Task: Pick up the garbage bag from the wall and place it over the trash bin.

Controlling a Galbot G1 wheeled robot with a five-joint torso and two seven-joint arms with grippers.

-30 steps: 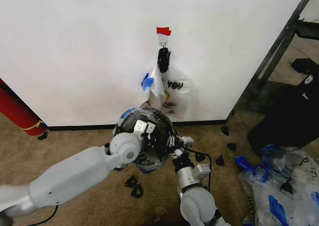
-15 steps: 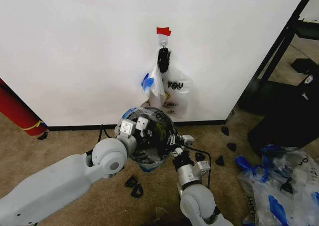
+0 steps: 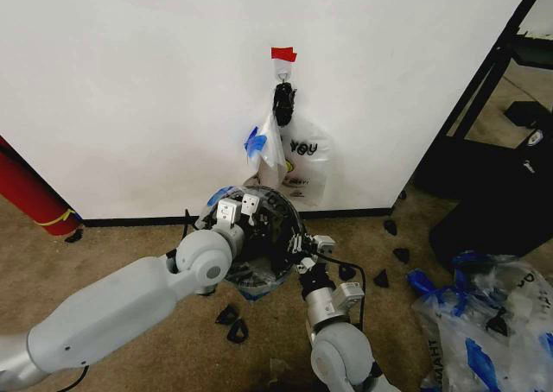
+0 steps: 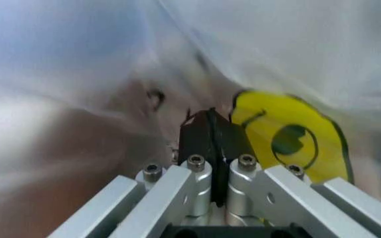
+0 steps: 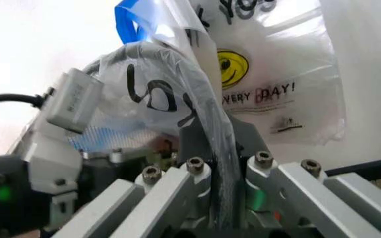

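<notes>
The wall (image 3: 130,90) is plain white with a black baseboard (image 3: 147,221) along its foot and a red tape piece (image 3: 283,53) above the hook. The bags hanging there are whitish: one has a blue printed patch (image 3: 255,142), the other (image 3: 307,167) carries black "YOU" lettering, a yellow smiley (image 5: 232,67) and dark small print. The garbage bag (image 5: 170,89) is translucent whitish plastic with black markings; the left wrist view shows a yellow mark with a dark outline (image 4: 289,136) on it. The trash bin (image 3: 263,241) is black. The robot's arms are light grey. The carpet (image 3: 130,245) is brown. A red cylinder (image 3: 30,193) has a yellow band. The heap of bags (image 3: 484,323) is clear and blue.
</notes>
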